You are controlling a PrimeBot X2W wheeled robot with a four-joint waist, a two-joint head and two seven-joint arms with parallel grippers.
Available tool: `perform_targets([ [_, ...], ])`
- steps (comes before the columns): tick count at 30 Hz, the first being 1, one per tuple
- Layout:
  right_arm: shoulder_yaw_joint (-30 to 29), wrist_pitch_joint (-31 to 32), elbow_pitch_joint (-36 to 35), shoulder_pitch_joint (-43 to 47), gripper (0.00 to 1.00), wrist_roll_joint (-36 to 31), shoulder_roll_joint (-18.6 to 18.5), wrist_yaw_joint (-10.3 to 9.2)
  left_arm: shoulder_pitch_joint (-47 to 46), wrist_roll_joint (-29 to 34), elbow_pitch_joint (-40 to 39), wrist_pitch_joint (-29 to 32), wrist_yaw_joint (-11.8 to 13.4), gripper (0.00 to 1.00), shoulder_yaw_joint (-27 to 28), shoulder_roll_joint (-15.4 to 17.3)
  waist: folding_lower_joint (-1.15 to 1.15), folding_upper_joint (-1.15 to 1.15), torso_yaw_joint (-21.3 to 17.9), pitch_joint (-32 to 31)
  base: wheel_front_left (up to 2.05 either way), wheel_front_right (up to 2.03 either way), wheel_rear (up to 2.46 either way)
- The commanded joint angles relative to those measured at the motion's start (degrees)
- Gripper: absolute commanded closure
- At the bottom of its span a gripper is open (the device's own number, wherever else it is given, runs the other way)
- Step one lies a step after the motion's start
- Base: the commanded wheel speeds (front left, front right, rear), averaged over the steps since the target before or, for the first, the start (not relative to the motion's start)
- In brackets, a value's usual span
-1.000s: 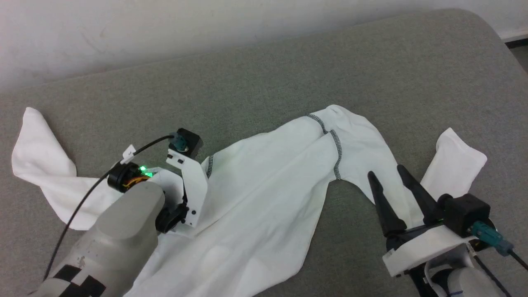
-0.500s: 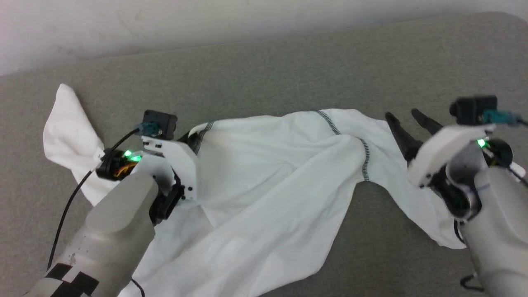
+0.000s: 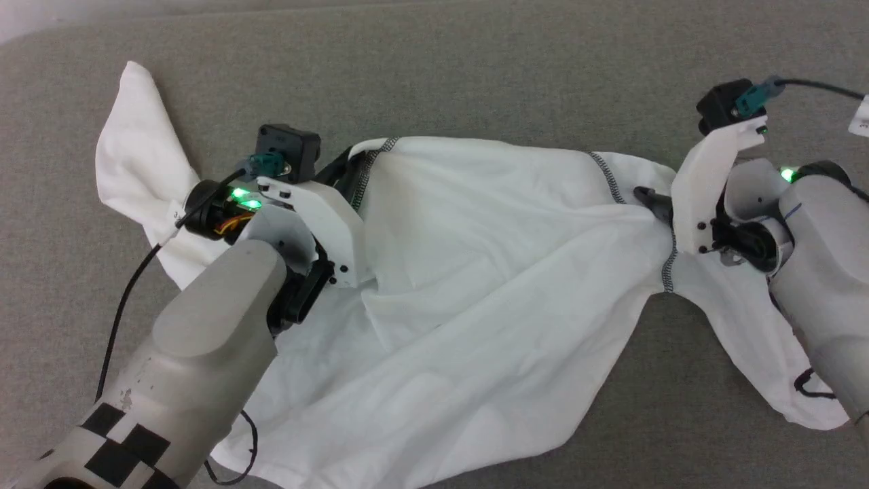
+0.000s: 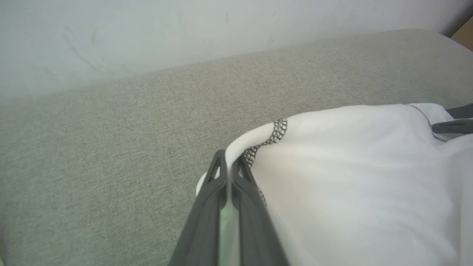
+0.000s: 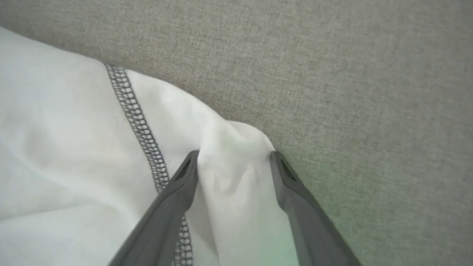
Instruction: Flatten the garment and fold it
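The shirt lies sprawled across a grey woven cushion, its body bunched into broad soft folds between the two arms. One sleeve trails off to the upper left and the other sleeve droops to the lower right under the right forearm.

The left gripper is clenched on a stitched edge of the shirt, a thin ridge of white cloth squeezed between its dark fingers. The right gripper stands wide apart, straddling a rounded hump of cloth just beside a seam; the cloth touches both fingertips but is not pinched.

A second ago the right gripper hung at the lower right, above the sleeve, with nothing between its fingers; now it sits at the shoulder seam. The head camera has tipped down since then, so the pale wall has mostly slid out of its picture. The shirt's top edge is now stretched straighter between the arms.

The fabric is thin, smooth and matte white; the zigzag stitching is dark grey and ladder-like. The cushion has a fine, coarse-looking weave.
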Motion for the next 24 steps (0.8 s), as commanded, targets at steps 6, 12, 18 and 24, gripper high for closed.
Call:
perform_targets([
  [6, 3.4, 10.4, 7.2, 0.0, 0.79, 4.2, 1.3, -0.04, -0.4, 0.0, -1.7, -0.8, 0.3, 1.00, 0.3, 0.5, -0.01, 0.00, 1.8, 1.8, 0.00, 0.00, 0.00],
  [12, 5.9, 11.8, 6.9, -0.7, 1.00, 6.6, 1.5, -0.04, -0.1, -0.6, -2.2, -0.7, 0.4, 1.00, 0.6, 1.2, -0.01, 0.00, 1.1, 0.4, 0.00, 0.00, 0.00],
  [18, 7.2, 4.1, 3.2, -4.6, 1.00, 6.8, -1.1, -0.04, -3.1, -0.2, -1.7, -0.8, 0.4, 1.00, 1.6, 3.0, -0.01, 0.00, 0.0, -3.1, 0.00, 0.00, 0.00],
  [24, 5.7, -4.8, 1.9, -12.5, 1.00, 5.3, -2.7, -0.04, -12.5, 1.9, 1.5, 0.1, -0.4, 1.00, 2.6, 4.4, -0.01, 0.00, -1.3, -4.8, 0.00, 0.00, 0.00],
])
